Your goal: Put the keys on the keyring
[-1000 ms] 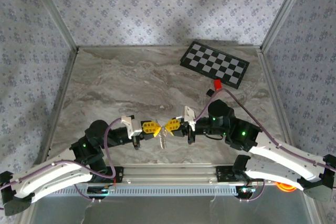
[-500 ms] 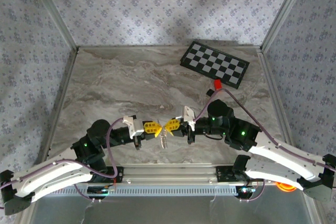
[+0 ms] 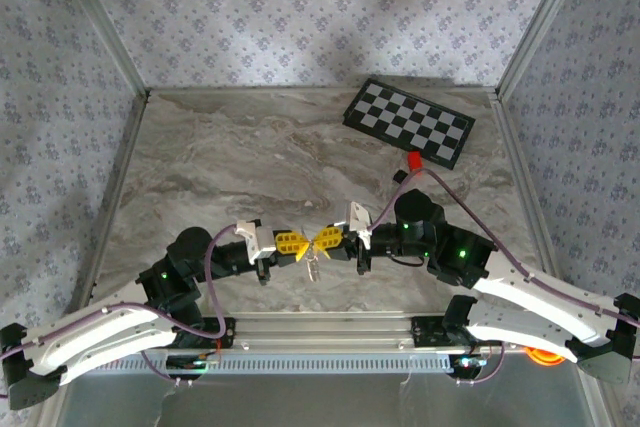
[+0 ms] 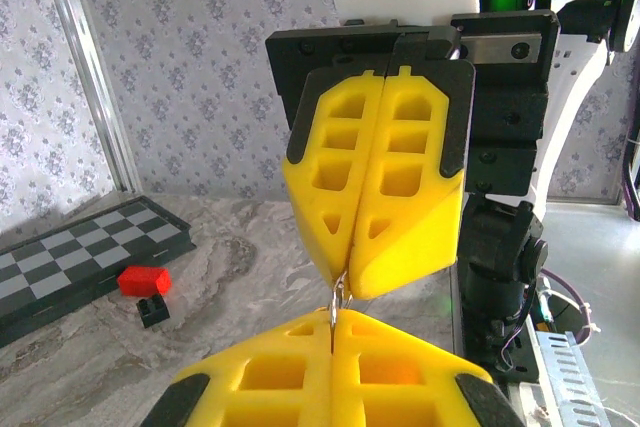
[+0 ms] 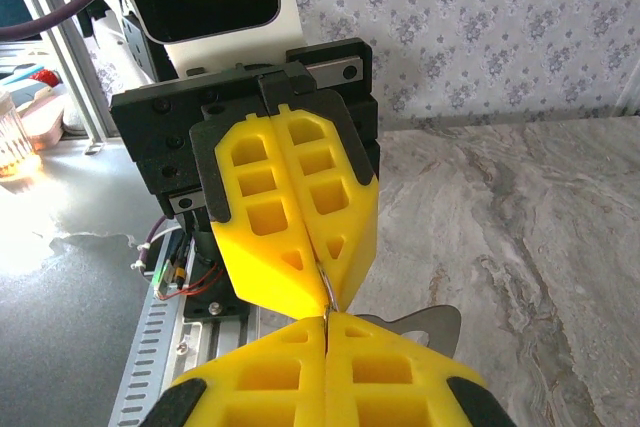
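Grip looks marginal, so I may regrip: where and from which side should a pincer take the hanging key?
Probably the key by its flat head, pinched across the broad faces, approaching from the far, open-table side. It juts that way below the shut left pincer and right pincer, which meet tip to tip on the keyring.

Left claw (image 3: 298, 245) and right claw (image 3: 320, 240) clamped, tips nearly touching.

Work surface: grey-brown marble-pattern table (image 3: 230, 157), flat, enclosed by patterned walls on three sides. Far right corner – one black-and-white checkerboard (image 3: 408, 122), lying flat and set askew to the table edges. Just beside its near edge – a small red block (image 3: 413, 160), with a smaller black block (image 4: 153, 310) close by.
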You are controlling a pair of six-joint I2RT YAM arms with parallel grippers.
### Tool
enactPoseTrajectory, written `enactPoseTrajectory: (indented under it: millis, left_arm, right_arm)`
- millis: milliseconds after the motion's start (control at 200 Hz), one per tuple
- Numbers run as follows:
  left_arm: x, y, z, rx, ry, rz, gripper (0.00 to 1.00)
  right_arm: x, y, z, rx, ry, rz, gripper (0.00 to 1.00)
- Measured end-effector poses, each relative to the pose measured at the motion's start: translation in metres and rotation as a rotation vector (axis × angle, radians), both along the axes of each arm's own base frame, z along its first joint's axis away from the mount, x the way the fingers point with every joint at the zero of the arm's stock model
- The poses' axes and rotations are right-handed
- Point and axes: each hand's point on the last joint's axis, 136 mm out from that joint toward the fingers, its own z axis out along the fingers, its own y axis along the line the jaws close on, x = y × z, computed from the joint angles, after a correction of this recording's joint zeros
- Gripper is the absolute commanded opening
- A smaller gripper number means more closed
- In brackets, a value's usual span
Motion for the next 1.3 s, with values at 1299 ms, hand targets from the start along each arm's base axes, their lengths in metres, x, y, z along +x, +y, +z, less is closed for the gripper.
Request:
enactPoseTrajectory:
  millis: [1299]
  left_arm:
    - [0.001, -0.002, -0.015, 0.068, 0.030, -0.001, 0.00]
  right_arm:
    - [-0.001, -0.001, -0.015, -0.052, -0.027, -0.005, 0.00]
